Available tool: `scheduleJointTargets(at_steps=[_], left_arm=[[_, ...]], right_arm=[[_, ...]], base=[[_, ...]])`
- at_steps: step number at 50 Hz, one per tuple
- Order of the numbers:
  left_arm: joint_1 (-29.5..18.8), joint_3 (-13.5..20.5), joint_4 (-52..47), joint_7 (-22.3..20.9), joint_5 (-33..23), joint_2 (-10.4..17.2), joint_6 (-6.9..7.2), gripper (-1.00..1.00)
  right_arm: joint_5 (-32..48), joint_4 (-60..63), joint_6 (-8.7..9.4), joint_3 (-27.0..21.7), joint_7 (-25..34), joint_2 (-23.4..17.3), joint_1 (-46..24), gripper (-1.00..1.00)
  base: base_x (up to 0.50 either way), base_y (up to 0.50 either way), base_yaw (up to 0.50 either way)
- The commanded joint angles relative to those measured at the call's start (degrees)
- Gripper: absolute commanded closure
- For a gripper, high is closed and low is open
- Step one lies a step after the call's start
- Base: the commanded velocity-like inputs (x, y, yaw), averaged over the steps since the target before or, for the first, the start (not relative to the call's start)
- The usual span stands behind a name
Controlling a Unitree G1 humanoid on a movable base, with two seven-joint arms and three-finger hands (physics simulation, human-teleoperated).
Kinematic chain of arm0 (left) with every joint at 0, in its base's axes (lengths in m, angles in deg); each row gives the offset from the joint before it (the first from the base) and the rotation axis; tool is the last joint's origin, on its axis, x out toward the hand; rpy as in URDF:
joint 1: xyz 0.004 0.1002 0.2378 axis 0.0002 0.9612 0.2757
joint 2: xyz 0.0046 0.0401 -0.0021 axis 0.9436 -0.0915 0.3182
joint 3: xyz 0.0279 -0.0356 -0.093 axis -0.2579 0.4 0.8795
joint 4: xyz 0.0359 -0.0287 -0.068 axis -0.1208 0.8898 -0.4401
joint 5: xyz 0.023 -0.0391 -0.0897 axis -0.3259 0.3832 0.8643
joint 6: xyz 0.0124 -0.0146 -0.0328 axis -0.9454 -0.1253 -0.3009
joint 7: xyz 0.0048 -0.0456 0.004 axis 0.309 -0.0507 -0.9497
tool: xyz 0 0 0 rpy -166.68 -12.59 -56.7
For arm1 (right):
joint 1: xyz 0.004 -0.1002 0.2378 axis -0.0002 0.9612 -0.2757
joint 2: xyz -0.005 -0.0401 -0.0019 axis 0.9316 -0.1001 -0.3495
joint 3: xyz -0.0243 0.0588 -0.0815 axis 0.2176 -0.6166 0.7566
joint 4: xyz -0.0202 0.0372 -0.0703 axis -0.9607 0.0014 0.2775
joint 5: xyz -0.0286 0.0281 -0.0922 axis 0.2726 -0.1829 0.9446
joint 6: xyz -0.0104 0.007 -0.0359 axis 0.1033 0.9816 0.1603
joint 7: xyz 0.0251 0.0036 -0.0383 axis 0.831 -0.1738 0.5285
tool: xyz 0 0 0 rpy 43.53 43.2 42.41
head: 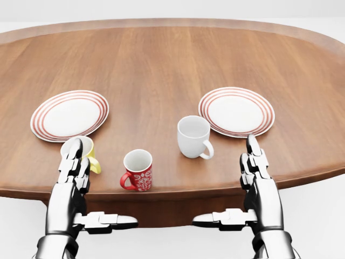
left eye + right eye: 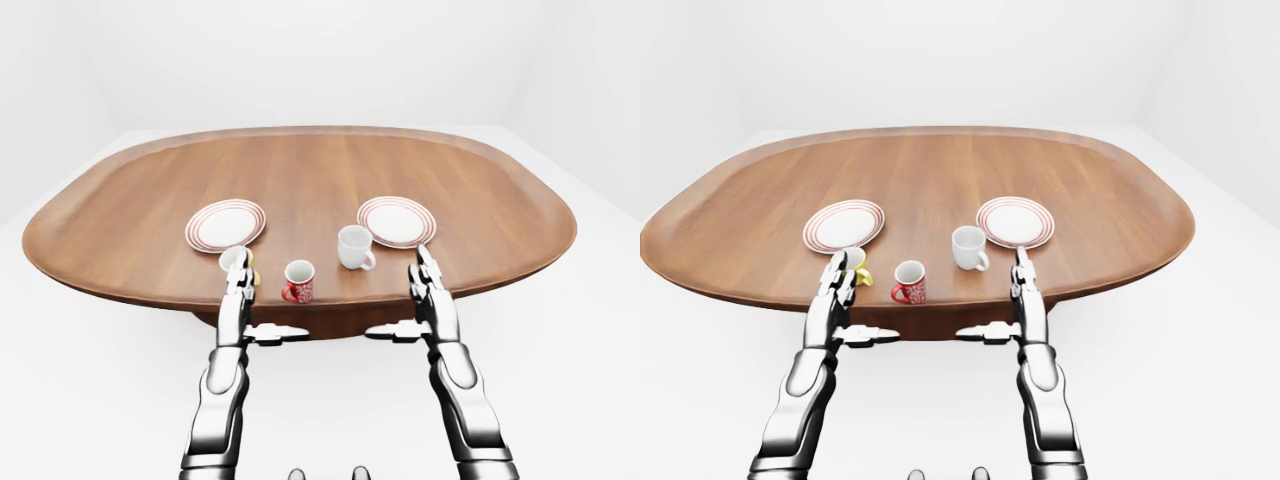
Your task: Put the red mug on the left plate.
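The red mug (image 1: 138,170) with a white pattern stands upright near the table's bottom edge in the head view, its handle to the left. The left plate (image 1: 69,114), white with red rings, lies up and to the left of it. My left hand (image 1: 75,181) is open and empty, fingers stretched flat over the table edge, just left of the red mug and not touching it. Over at the right, my right hand (image 1: 257,183) is also open and empty, below the right plate (image 1: 236,111).
A yellow mug (image 1: 86,152) stands partly hidden behind my left hand's fingertips. A white mug (image 1: 194,136) stands between the red mug and the right plate. The oval wooden table (image 1: 172,59) stretches away towards the top of the view.
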State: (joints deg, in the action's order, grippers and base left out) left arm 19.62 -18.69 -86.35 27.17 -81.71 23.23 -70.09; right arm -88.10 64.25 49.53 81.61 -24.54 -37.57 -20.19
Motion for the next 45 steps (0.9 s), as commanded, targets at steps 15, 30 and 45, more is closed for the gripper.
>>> scheduleJointTargets(at_steps=[15,30,45], left_arm=[[1.0,1.3,-1.5,-1.1,0.6,0.6,0.35,-1.0],[33.5,-3.6,-35.2,0.3,0.3,-0.9,-5.12,-1.0],[32.5,-4.2,-34.1,1.5,0.3,0.3,-5.12,-1.0]], right_arm=[[-0.4,7.4,0.97,-0.6,2.1,-0.2,4.7,-1.0],[2.4,40.8,-5.29,5.3,-1.7,0.5,40.3,-1.0],[3.9,40.4,-5.29,8.6,-5.6,-3.6,39.1,-1.0]], base=[[0.0,0.0,0.0],[0.0,0.0,0.0],[0.0,0.0,0.0]])
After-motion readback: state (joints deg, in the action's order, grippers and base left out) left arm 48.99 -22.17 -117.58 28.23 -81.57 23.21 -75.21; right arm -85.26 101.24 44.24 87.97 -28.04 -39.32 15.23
